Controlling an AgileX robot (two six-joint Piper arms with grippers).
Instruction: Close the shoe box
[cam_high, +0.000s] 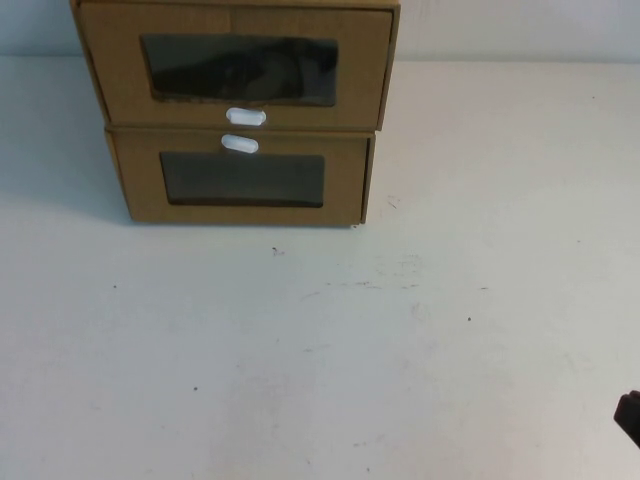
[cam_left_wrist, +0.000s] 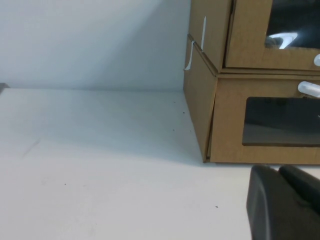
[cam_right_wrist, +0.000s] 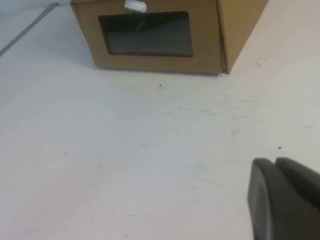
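Left wrist view: left tool (cam_left_wrist: 278, 172) low over the white table (cam_left_wrist: 100, 165), clenched on nothing, dark fingers (cam_left_wrist: 265, 205) pressed side by side, near the left front corner of the stacked boxes but apart from them. Out of sight in the high view.

High view, moving right: two brown cardboard drawer boxes stacked at the far side of the table, left of centre. On top, the shoe box (cam_high: 115, 70), with a wide see-through window (cam_high: 240, 70) and a small white oval tab (cam_high: 246, 117) just below that window; something dark dimly seen behind the pane. Directly beneath and touching, the lower box (cam_high: 135, 185), with its own white tab (cam_high: 240, 144) above its window. Both fronts turned toward the robot.

Far right, at the near edge of the high view: only a dark sliver of the right tool (cam_high: 630, 418), well apart from the boxes. Right wrist view: right tool clenched and holding nothing, over bare table, facing the lower box.
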